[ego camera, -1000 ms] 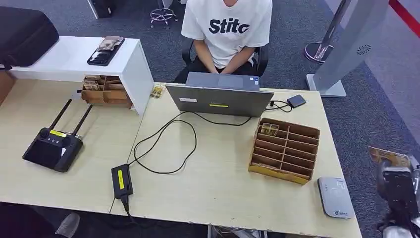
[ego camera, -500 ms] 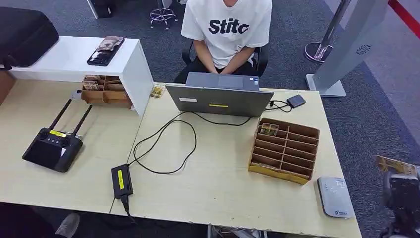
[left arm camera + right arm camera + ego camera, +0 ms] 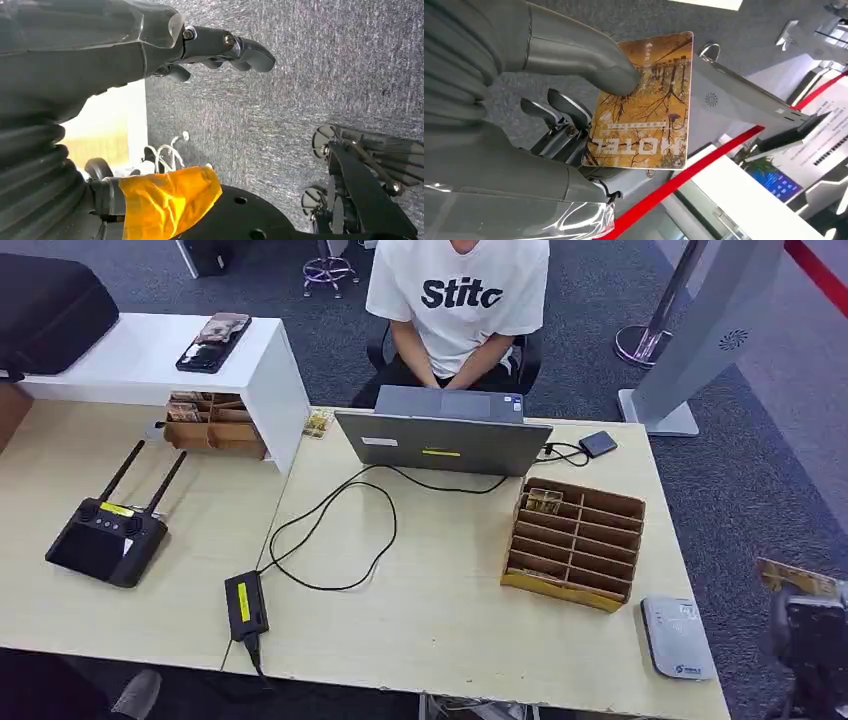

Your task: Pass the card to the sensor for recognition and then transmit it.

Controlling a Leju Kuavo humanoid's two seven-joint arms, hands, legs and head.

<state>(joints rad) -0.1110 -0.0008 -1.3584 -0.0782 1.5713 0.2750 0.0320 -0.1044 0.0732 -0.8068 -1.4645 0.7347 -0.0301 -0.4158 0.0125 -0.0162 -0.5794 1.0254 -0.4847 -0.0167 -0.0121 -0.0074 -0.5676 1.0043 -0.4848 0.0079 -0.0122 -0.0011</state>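
Observation:
At the table's right end, beyond its edge, my right hand [image 3: 812,638] holds a yellow-brown hotel card [image 3: 795,577]. In the right wrist view the thumb [image 3: 589,62] presses on the card [image 3: 649,110] with darker fingers behind it. The grey card sensor [image 3: 677,637] lies flat on the table's near right corner, just left of that hand and apart from the card. In the left wrist view my left hand [image 3: 220,50] hangs over the dark carpet with nothing in it, its fingers apart.
A wooden slotted card rack [image 3: 575,543] with a card [image 3: 544,501] in its far slot stands left of the sensor. A laptop [image 3: 445,435] and a seated person [image 3: 460,300] are at the far side. A remote controller [image 3: 105,540], a power brick [image 3: 245,605] and a white shelf [image 3: 150,355] are on the left.
My right hand has sunk lower and slightly to the right with the card in it. Nothing on the table has moved.

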